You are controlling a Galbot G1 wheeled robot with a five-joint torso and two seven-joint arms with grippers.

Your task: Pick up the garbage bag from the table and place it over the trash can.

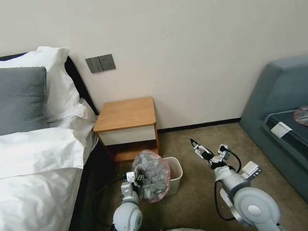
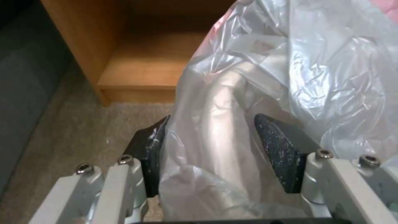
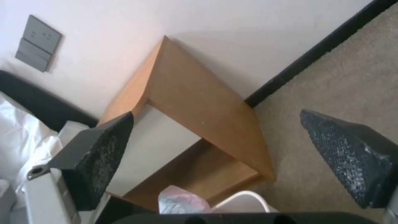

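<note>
My left gripper (image 2: 215, 146) is part open around the garbage bag (image 1: 152, 175) just left of the trash can (image 1: 173, 179); my right gripper (image 3: 224, 155) hangs wide beside it. I should spread the rim evenly.

Lower centre in the head view, the garbage bag (image 1: 153, 174) is thin, glossy, crinkled translucent film, beside the smooth cream trash can (image 1: 174, 175), seemingly plastic. Above them the table (image 1: 126, 114) shows matt orange-brown wood grain. In the left wrist view, the left gripper (image 2: 215, 143) has rough, speckled black pads (image 2: 278, 146) on pale metal fingers.
</note>
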